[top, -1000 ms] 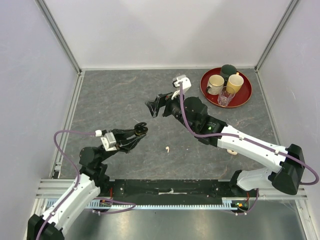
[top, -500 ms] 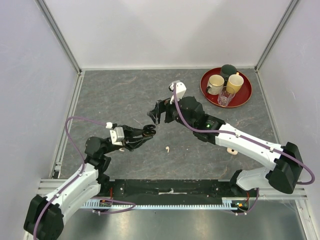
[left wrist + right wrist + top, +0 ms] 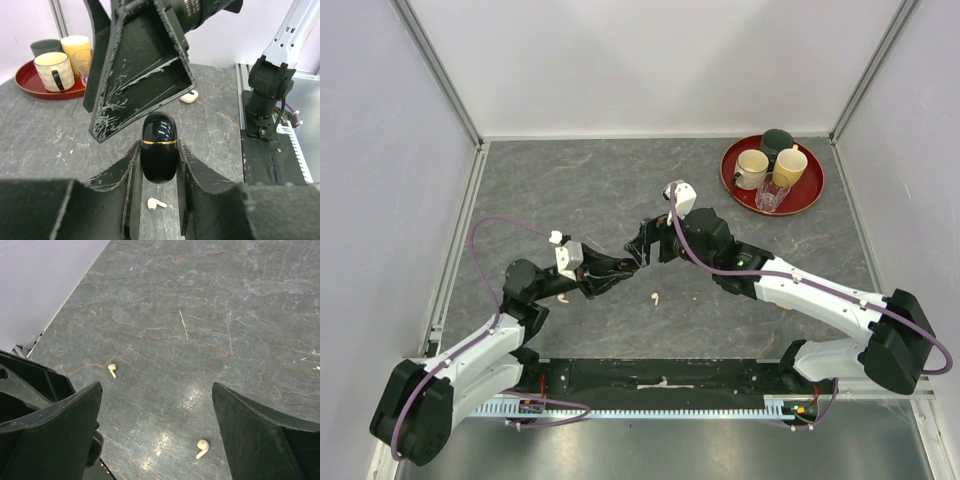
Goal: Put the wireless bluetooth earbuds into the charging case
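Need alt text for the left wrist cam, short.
The left gripper is shut on a glossy black oval charging case with a gold seam, just below a finger of the open right gripper. A cream-white earbud lies on the grey table below it.

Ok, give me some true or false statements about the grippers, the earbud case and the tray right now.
1. The left gripper is clamped on the black charging case. True.
2. The right gripper is shut. False: its fingers stand wide open, holding nothing.
3. A white earbud lies loose on the table. True.
4. The case's lid is flipped open. False: it is closed.
5. The red tray sits by the left arm. False: it is in the far right corner.
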You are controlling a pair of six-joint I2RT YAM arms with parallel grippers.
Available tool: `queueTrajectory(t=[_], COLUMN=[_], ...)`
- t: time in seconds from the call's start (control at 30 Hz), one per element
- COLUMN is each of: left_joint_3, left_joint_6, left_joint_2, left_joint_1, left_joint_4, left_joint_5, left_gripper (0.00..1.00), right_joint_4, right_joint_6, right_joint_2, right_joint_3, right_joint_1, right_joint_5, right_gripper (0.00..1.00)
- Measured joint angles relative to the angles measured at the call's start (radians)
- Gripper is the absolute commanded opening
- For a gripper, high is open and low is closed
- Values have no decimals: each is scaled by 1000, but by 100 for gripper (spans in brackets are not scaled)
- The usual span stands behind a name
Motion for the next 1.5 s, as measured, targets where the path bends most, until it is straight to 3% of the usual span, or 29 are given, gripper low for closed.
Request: queueTrajectory(t=[0.2,0.47,0.63,0.8,1.1,1.5], left_joint_3=[8,153,298,405,422,439], left_joint_6=[-34,-134,-255,-399,-674,-882], left_joint_2=[58,143,301,569,892,1064], left_joint_1=[0,1,1,2,2,3], left_joint_4=[10,-122,-248,-306,-188,-66], left_joint_5=[-17,-177,-270,-294,-346,-456], left_gripper=[2,2,2,2,5,22], right_joint_4=[2,-93,-143,-175,-205,-232], right_joint_6=[8,102,167,219,227,210], right_joint_2=[-29,-45,-87,-179,-223,-238], right_joint_3=[-35,-46,-82,-134,-145,-152], right_joint_1=[-2,-14,-75,-130,-177,-195], right_joint_5=[30,317,413,474,476,463], right_gripper=[98,98,98,98,98,98])
